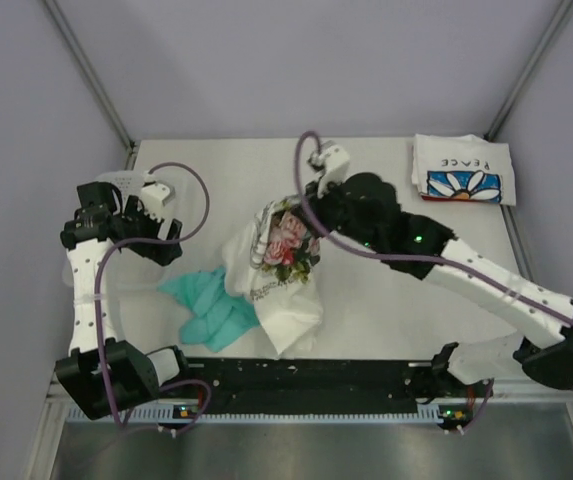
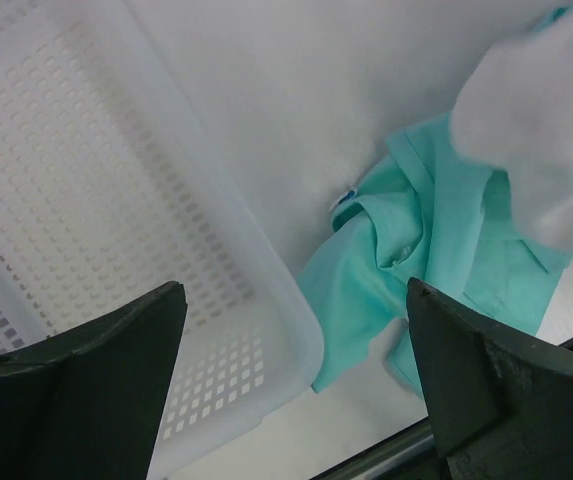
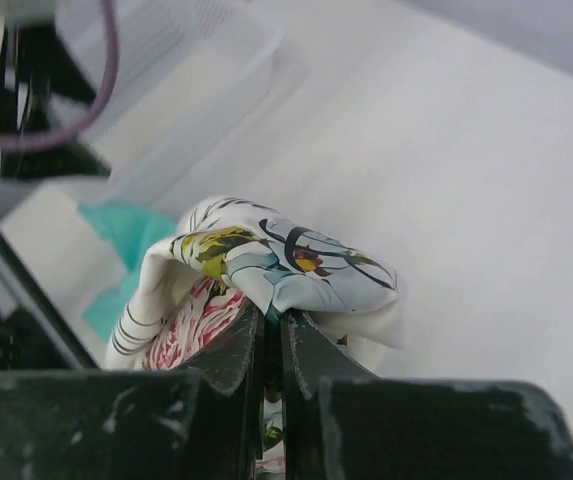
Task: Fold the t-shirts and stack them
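A crumpled white flower-print t-shirt (image 1: 281, 262) hangs from my right gripper above mid-table, partly over a teal-green t-shirt (image 1: 209, 305). My right gripper (image 3: 274, 318) is shut on a bunched fold of the flower-print t-shirt (image 3: 266, 255), its jaws pressed together with cloth between them. In the top view the right gripper (image 1: 311, 208) sits at that shirt's far edge. A folded white t-shirt with a blue daisy and "PEACE" print (image 1: 463, 170) rests at the far right. My left gripper (image 2: 296, 370) hangs open above the table, between the basket's corner and the teal-green t-shirt (image 2: 436, 250), holding nothing.
A white plastic mesh basket (image 2: 86, 200) stands at the left, mostly under the left arm (image 1: 116, 215). The table's front rail (image 1: 316, 375) runs along the near edge. Grey walls close the table in at the back and sides.
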Robot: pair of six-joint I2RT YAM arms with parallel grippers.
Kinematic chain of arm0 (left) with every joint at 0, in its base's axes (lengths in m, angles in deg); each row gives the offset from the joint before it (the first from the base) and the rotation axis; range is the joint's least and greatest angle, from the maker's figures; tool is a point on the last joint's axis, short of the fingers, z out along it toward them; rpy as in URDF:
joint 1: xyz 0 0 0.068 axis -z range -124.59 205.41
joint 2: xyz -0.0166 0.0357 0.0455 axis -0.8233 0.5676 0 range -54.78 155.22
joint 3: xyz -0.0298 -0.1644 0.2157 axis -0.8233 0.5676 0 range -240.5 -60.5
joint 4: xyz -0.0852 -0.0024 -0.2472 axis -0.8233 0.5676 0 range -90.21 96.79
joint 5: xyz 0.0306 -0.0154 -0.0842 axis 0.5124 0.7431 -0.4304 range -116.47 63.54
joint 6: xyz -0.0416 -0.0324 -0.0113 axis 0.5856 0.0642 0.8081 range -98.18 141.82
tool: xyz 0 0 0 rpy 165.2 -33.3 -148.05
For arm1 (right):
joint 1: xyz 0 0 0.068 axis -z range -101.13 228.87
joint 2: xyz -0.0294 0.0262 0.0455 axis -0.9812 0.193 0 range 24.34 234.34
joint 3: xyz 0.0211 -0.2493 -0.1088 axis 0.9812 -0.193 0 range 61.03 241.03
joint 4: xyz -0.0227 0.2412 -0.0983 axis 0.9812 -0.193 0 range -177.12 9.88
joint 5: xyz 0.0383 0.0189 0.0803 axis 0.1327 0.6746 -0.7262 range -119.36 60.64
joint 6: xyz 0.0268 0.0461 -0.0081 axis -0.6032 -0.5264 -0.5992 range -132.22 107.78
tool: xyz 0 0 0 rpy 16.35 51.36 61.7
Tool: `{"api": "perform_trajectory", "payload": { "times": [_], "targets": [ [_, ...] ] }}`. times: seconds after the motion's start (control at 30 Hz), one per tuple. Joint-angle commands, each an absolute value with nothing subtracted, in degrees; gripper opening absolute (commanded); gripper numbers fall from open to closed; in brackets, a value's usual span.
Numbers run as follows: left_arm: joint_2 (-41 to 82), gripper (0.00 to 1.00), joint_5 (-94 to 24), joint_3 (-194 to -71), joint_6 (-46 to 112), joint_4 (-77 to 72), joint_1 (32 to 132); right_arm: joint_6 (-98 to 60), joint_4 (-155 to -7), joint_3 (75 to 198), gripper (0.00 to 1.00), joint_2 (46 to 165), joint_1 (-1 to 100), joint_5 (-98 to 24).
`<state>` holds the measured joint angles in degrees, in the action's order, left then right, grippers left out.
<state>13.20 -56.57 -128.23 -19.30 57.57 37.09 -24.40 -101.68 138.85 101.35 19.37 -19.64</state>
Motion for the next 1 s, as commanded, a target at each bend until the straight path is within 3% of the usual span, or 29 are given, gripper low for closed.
{"api": "perform_trajectory", "payload": {
  "times": [0.0, 0.13, 0.3, 0.47, 0.63, 0.7, 0.77, 0.87, 0.97],
  "targets": [
    [11.1, 0.96, -62.8, -128.7, -24.0, 59.5, 37.2, -26.1, -99.6, 142.1, 0.00, 92.9, 27.8, -18.2],
    [8.7, 0.99, -63.4, -123.1, -25.4, 59.7, 45.3, -25.7, -100.2, 139.3, 0.00, 89.4, 30.2, -12.4],
    [8.1, 0.99, -49.7, -110.4, -19.6, 46.4, 65.8, -28.8, -102.3, 132.7, 0.00, 84.9, 35.3, -11.6],
    [20.3, 0.99, -39.4, -111.5, -15.6, 39.0, 68.2, -29.3, -103.8, 127.8, 0.00, 79.4, 38.4, -9.3],
    [32.0, 0.96, -37.6, -113.4, -13.0, 38.1, 70.4, -29.8, -105.7, 124.8, 0.00, 76.9, 39.4, -9.2],
    [33.5, 0.84, -38.8, -113.1, -12.5, 38.2, 70.8, -30.2, -105.7, 123.6, 0.00, 76.0, 39.4, -9.0],
    [34.0, 0.62, -40.6, -113.1, -13.1, 38.8, 70.8, -30.5, -105.8, 122.9, 0.00, 75.2, 39.4, -8.4],
    [33.1, 0.00, -41.4, -116.6, -13.4, 43.8, 70.4, -30.4, -105.9, 122.5, 0.00, 74.8, 39.4, -8.3],
    [25.1, 0.00, -42.1, -124.6, -13.2, 47.8, 65.0, -30.3, -106.0, 121.7, 0.00, 74.7, 39.4, -8.4]
  ]
}}
